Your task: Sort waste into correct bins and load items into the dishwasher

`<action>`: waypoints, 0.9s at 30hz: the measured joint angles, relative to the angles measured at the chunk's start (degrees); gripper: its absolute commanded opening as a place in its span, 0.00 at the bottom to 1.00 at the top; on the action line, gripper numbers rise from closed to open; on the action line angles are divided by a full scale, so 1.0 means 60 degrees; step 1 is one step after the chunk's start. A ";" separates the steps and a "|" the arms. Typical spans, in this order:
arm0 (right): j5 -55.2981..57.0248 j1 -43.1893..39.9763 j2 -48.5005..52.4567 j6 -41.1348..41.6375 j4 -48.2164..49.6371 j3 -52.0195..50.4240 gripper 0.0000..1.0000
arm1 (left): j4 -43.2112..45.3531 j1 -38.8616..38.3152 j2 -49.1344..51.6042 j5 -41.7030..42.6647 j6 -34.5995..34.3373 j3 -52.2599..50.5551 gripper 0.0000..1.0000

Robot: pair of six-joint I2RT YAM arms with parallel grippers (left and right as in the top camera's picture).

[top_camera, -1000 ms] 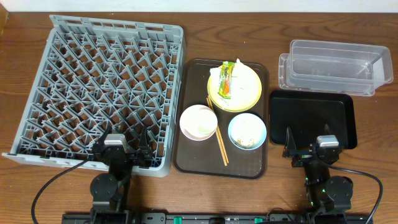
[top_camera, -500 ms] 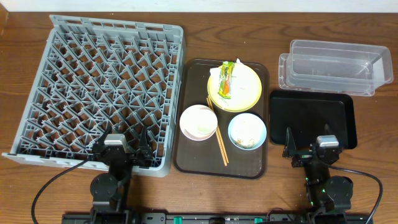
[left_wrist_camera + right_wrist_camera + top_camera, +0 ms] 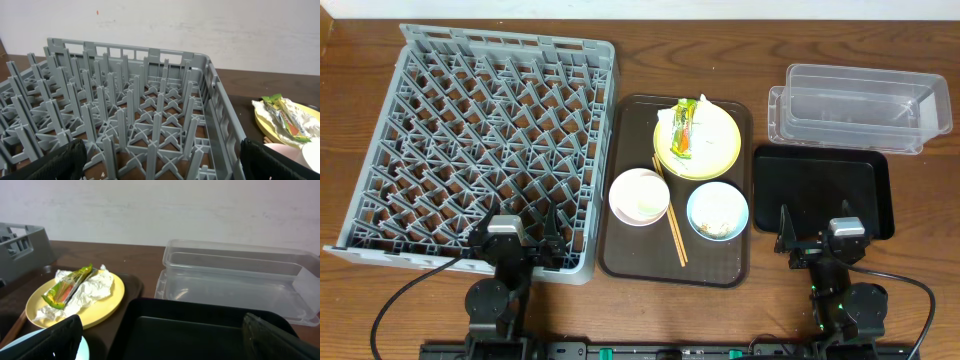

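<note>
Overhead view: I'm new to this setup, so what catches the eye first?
The big grey dish rack fills the left side. Beside it, a brown serving tray holds a yellow plate topped with a bright snack wrapper. A clear tub sits far right.

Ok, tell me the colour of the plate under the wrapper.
The plate is pale yellow, clearest in the right wrist view.
</note>
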 measured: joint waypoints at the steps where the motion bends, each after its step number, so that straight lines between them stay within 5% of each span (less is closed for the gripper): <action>1: 0.0000 0.0000 0.0000 0.0004 0.0000 0.0000 0.99 | 0.0000 0.0000 0.0000 0.0000 0.0000 0.0000 0.98; 10: -0.0004 0.0000 0.0000 0.0652 0.0000 0.0000 0.99 | -0.0102 0.0000 0.0025 0.0117 -0.0200 0.0069 0.98; 16: -0.0011 0.0000 0.0492 0.1064 -0.0186 0.0401 0.99 | -0.2386 0.0000 0.0714 0.0091 -0.0255 0.1188 0.98; 27: -0.0925 0.0000 0.5235 0.1239 -0.1719 0.4448 0.99 | -0.6062 0.0000 0.4309 0.0000 -0.0259 0.5370 0.98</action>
